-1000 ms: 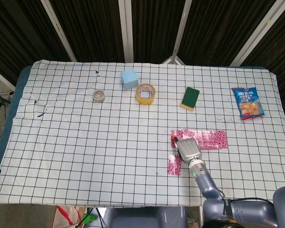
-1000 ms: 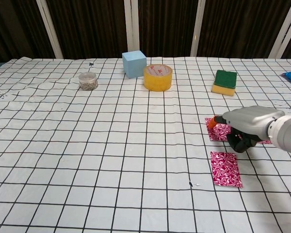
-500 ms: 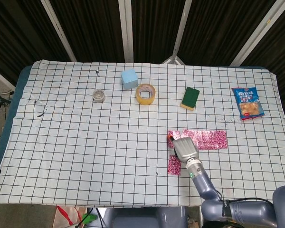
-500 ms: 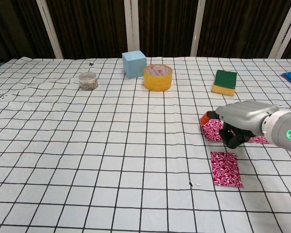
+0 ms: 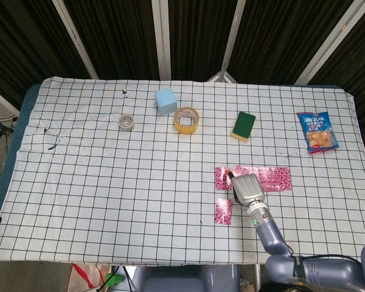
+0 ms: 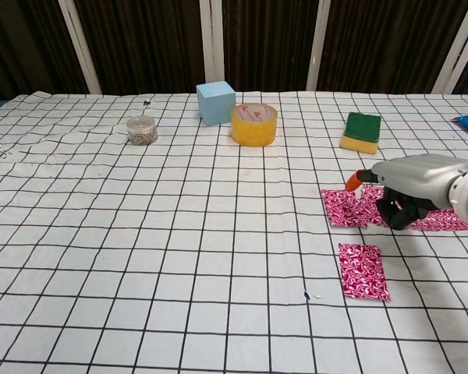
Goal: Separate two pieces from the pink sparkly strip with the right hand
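A: What lies around the right hand (image 5: 246, 188)?

B: It sits over the pink sparkly strip (image 5: 267, 179), whose long part runs out to the hand's right. Just to its left lies a small separated piece (image 5: 221, 178), close to the strip's end. A second loose piece (image 5: 223, 211) lies nearer the robot, just below and left of the hand, apart from the strip.

A: And further off?

B: Beyond the hand, towards the far edge of the checked tablecloth (image 5: 109, 182), are a green sponge (image 5: 243, 125), a yellow tape roll (image 5: 186, 120), a light blue cube (image 5: 165, 100) and a small clear jar (image 5: 126, 123). A blue snack packet (image 5: 317, 131) lies far to the right. None of them stands between the hand and the strip.

A: Is the hand holding anything?

B: I cannot tell. From the head view the back of the hand covers the fingers. The chest view shows the right hand (image 6: 409, 195) from the side: dark fingers (image 6: 398, 214) curled downward onto the pink sparkly strip (image 6: 437, 221), with an orange tip pointing left. Whether they pinch the foil or only press on it is unclear.

A: The left hand?

B: Only the head view shows it, just its dark fingertips at the left edge.

A: What else does the chest view add?

B: The gap between the separated piece (image 6: 343, 208) and the second loose piece (image 6: 363, 270) reads plainly there.
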### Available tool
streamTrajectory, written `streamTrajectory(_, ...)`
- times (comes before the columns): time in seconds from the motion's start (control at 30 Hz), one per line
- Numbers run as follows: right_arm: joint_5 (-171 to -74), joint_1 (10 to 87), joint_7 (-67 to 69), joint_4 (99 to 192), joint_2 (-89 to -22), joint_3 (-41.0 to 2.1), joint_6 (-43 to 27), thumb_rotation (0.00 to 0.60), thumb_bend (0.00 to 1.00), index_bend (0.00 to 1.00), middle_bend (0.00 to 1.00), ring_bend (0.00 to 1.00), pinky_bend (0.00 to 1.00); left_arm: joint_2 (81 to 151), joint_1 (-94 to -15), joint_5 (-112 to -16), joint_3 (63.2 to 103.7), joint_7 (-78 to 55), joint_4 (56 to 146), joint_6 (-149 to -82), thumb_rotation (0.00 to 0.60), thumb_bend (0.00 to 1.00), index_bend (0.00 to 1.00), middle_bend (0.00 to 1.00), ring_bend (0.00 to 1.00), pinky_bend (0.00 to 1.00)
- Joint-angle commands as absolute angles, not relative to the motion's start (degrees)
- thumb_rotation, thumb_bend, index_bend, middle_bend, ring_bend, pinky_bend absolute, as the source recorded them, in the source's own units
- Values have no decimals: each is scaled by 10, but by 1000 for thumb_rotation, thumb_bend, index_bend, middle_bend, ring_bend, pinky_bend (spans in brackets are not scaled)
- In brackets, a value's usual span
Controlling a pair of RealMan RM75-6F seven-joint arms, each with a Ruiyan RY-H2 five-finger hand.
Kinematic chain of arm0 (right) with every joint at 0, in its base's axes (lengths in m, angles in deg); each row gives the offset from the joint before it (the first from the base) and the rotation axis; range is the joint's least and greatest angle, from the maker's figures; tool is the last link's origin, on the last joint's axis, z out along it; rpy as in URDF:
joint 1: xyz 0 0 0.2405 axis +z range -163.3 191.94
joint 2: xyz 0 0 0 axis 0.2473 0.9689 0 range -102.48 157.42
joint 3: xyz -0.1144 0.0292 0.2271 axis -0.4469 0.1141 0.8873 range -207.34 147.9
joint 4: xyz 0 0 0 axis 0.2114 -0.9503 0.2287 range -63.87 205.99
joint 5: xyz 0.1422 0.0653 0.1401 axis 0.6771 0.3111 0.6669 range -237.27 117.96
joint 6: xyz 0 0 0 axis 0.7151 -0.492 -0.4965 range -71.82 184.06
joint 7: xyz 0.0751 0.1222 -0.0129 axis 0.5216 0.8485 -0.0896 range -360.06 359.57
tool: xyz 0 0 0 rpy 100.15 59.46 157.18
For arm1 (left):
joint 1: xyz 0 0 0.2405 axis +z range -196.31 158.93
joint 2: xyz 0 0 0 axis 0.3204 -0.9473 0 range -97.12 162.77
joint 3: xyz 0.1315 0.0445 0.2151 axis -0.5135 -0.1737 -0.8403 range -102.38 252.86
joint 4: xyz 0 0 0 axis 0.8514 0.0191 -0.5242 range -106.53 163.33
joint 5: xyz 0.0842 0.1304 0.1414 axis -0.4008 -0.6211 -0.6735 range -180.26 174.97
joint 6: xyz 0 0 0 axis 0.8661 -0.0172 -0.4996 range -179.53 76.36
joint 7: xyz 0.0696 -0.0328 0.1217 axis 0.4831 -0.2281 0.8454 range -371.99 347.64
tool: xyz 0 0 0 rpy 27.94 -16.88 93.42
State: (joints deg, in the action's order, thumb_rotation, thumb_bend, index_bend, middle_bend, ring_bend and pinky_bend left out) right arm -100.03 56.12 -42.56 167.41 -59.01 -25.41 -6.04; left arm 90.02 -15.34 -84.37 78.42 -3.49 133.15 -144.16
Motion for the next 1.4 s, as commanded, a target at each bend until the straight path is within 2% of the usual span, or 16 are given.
streamTrajectory(0.03, -1003, 560, -423, 1667, -594, -260, -55, 600, 782, 174, 817, 716, 542, 901, -154, -842, 785, -33, 1332, -1441, 600, 324, 160, 0, 0, 101)
streamTrajectory(0.67, -1005, 563, -422, 1642, -622, -269, -43, 600, 782, 174, 817, 716, 542, 901, -155, -841, 785, -31, 1332, -1438, 600, 324, 161, 0, 0, 101)
streamTrajectory(1.4, -987, 590, -453, 1655, -660, -246, -54, 600, 783, 174, 817, 716, 542, 897, -155, -839, 786, -44, 1330, -1437, 600, 324, 161, 0, 0, 101)
